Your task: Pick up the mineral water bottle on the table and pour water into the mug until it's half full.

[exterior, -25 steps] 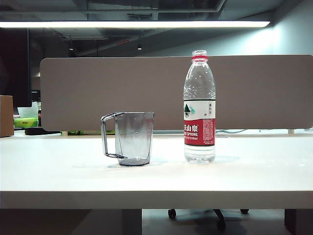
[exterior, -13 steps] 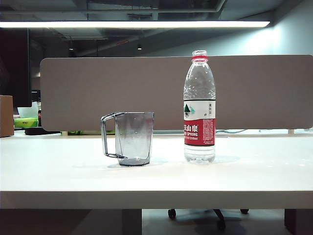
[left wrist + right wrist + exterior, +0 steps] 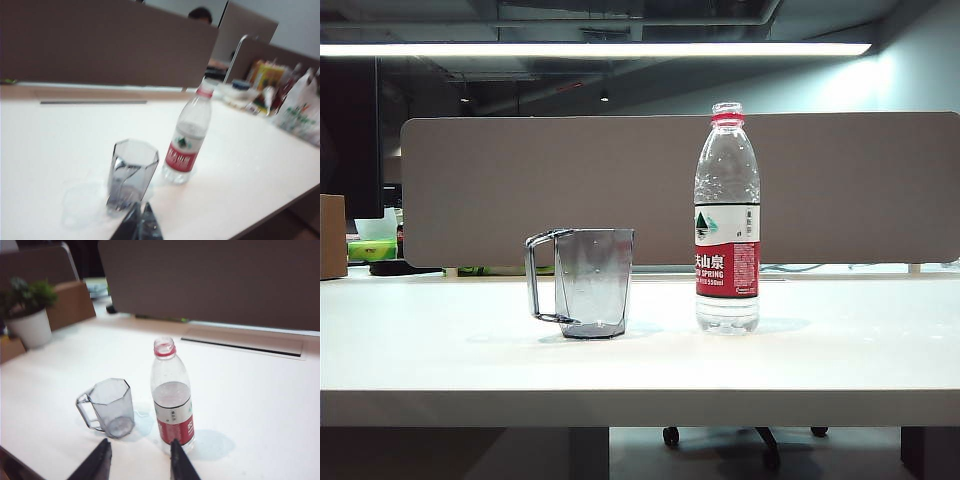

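Nothing on the table (image 3: 440, 350) has moved since the earlier exterior frames: the bottle (image 3: 727, 220) stands upright, uncapped, just right of the mug (image 3: 592, 283), not touching. Neither gripper appears in that view. Right gripper (image 3: 138, 460) hovers well away from the bottle with fingers apart, empty. Left gripper (image 3: 140, 222) is held well away from the mug, fingers narrow, tips together.
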`<action>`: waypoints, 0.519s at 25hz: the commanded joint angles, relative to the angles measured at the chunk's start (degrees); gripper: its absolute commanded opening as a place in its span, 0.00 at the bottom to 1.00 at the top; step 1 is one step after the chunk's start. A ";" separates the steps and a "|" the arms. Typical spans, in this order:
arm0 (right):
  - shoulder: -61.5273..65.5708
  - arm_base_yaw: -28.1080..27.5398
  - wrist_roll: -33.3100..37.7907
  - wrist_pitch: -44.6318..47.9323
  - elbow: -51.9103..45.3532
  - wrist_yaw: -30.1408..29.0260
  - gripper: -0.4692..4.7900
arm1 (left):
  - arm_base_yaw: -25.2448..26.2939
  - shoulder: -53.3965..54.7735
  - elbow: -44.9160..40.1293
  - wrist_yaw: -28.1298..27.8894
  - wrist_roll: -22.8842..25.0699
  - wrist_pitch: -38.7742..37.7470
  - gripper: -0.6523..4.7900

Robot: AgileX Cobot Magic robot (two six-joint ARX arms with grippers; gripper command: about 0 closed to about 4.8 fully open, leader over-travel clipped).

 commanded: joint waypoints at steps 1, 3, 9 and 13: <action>10.54 3.28 -5.29 13.79 0.35 3.13 0.56 | -0.02 0.02 0.13 -1.66 2.60 -3.45 0.11; 17.00 5.31 -5.20 18.82 0.35 3.21 0.62 | -0.02 0.02 0.13 -2.62 2.73 -2.95 0.11; 41.81 13.29 -1.40 34.14 0.15 8.68 0.63 | -0.02 -0.04 0.13 -8.11 8.50 -2.14 0.11; 50.62 13.25 -0.63 48.98 -4.35 12.11 0.63 | -0.02 -0.22 0.13 -8.09 8.35 -2.14 0.11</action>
